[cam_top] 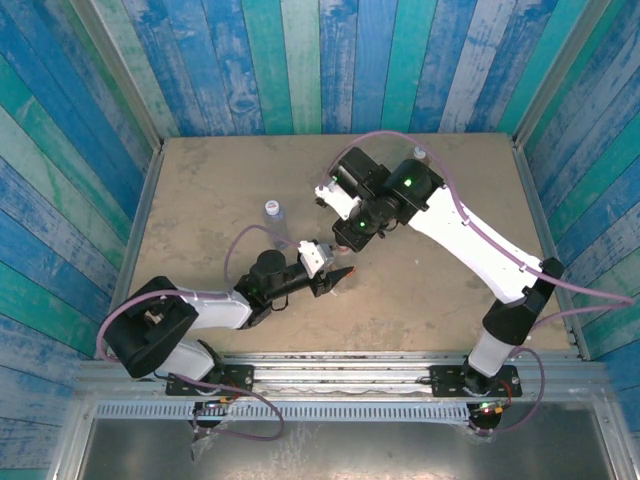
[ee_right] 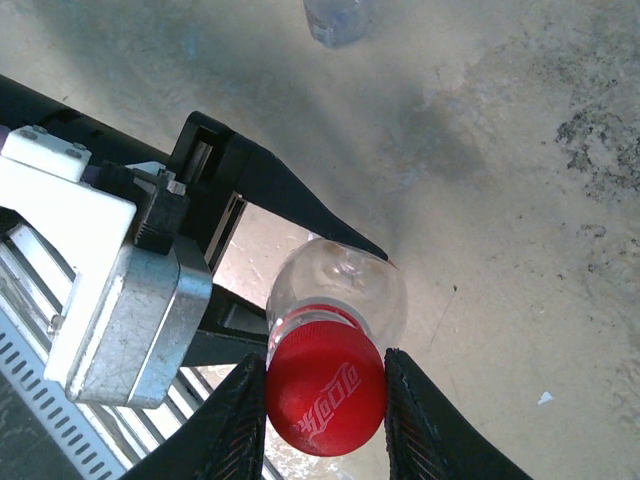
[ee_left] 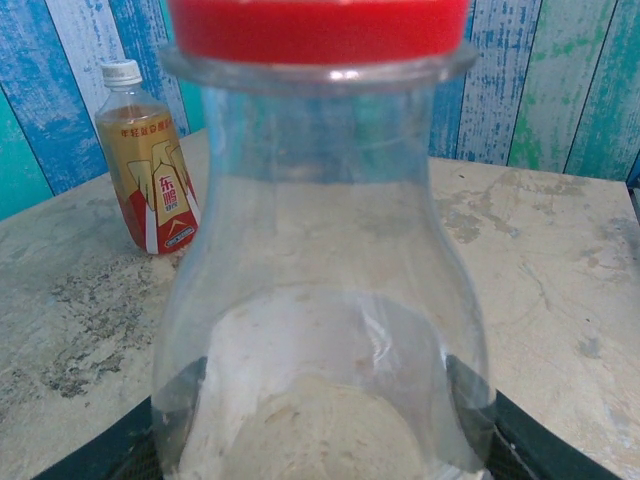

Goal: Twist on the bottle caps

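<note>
Edges: plank walls (cam_top: 300,60) close the tabletop (cam_top: 200,190) on the left, back and right; bare room lies upper left and lower right.
Bottles: three. A clear bottle (ee_left: 320,300) stands mid-frame, a bluish bottle (cam_top: 272,212) upper left of it, and an amber bottle (ee_left: 150,170) near the back wall.
Caps: three can be made out, a red cap (ee_right: 325,385) on the clear bottle and a white cap (ee_left: 121,72) on each of the other two bottles.
Left gripper (cam_top: 338,277): clenched round the clear bottle.
Right gripper (ee_right: 325,405): pinching the red cap.

Bare bench (cam_top: 200,180) lies far left and along the near edge. Obstacles: bluish bottle (cam_top: 272,212) left of centre; amber bottle (ee_left: 150,170) by the far wall (cam_top: 330,70); left pincer (cam_top: 337,277) and right pincer (ee_right: 325,400) clamped mid-bench on clear bottle (ee_left: 320,300) and red cap (ee_right: 325,390).
</note>
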### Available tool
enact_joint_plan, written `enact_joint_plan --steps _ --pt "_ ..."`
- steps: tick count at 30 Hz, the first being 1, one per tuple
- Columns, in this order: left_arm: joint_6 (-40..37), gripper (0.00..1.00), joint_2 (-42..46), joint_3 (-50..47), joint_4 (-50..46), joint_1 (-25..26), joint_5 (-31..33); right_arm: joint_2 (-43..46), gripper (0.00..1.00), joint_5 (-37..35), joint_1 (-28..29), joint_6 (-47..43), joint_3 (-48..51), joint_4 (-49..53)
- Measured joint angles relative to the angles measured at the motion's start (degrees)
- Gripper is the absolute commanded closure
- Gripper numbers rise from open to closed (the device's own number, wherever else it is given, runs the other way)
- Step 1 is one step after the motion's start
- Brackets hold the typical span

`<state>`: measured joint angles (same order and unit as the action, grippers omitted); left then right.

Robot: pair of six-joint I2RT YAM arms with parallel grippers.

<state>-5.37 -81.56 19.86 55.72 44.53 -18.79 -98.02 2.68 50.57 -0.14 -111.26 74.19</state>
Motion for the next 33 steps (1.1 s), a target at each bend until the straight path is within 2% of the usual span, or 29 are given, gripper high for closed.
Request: enact_joint_plan --steps 33 --pt "0.0 0.43 0.0 0.1 -0.2 0.0 -0.1 -1.1 0.69 -2.0 1.2 -0.6 -0.5 1.2"
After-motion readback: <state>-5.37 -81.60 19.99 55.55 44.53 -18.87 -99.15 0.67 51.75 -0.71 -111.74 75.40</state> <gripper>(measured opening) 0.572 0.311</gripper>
